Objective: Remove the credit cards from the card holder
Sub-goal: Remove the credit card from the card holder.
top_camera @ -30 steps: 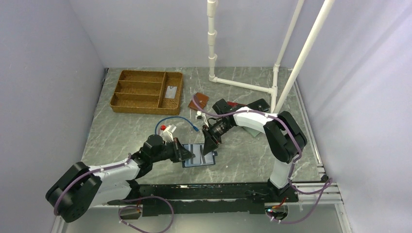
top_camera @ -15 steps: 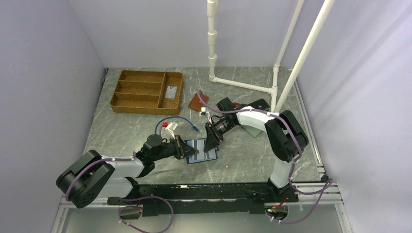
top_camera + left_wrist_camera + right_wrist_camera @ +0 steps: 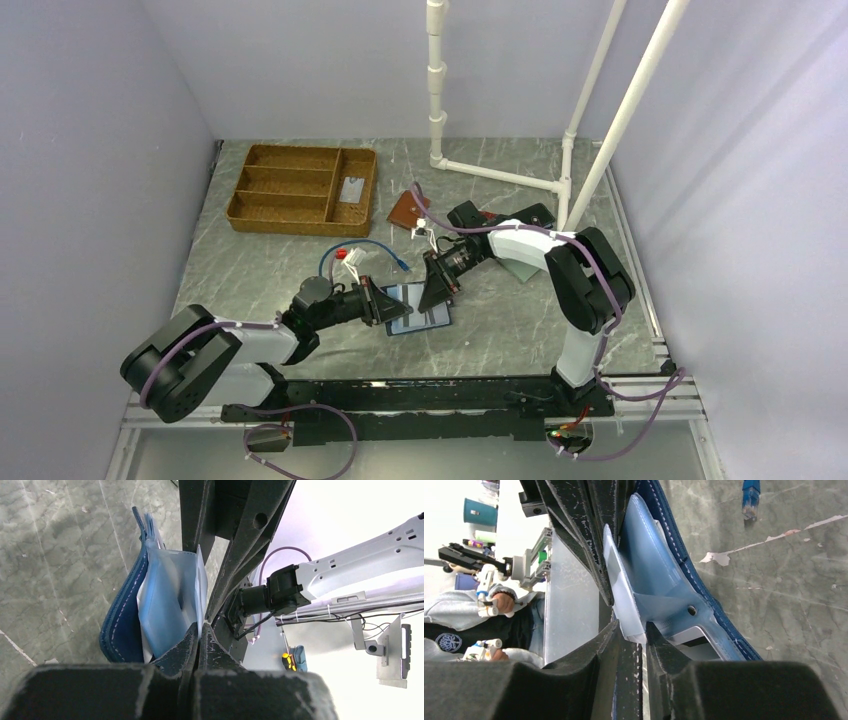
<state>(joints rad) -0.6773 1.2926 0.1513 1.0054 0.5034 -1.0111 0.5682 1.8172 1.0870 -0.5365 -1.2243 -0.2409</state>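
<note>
Leftmost, a wicker tray [image 3: 300,188] sits at the back-left corner of the table [image 3: 260,270]. Nearer the front edge, the left gripper [image 3: 393,306] is clenched on the left side of the navy card holder [image 3: 425,318], which is held open above the table. Opposite it, the right gripper [image 3: 437,299] is closing on a pale sheet standing out of the glossy blue lining.

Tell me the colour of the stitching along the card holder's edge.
White, on the navy card holder; the right wrist view shows it best.
</note>
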